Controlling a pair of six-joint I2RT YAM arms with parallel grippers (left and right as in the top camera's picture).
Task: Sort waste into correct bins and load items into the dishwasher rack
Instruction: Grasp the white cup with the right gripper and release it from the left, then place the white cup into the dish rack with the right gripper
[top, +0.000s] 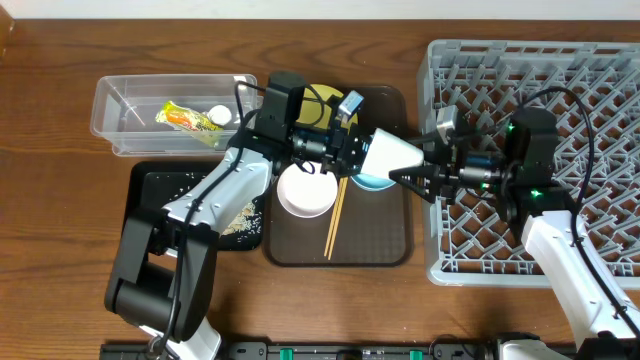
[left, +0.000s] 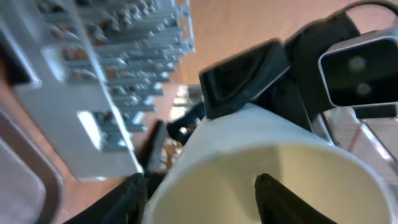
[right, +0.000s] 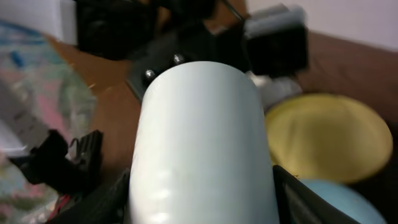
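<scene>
The small white cup (top: 393, 155) hangs on its side above the brown tray, between my two grippers. My right gripper (top: 415, 172) is shut on its narrow end; both fingers (right: 199, 199) press the cup's sides (right: 199, 137). My left gripper (top: 352, 150) is open at the cup's mouth, with one finger inside the rim (left: 280, 162) and one outside (left: 202, 199), set wide apart. The white bowl (top: 305, 192), the light blue bowl (top: 375, 184), the chopsticks (top: 335, 215) and the yellow plate (top: 322, 97) lie on the tray. The grey dishwasher rack (top: 560, 90) stands at the right.
The clear tub (top: 125, 100) at the back left holds the wrapper (top: 183, 117) and a white scrap (top: 218, 115). The black tray (top: 150, 195) in front of it holds rice grains (top: 240, 220). The brown serving tray (top: 385, 240) lies in the middle.
</scene>
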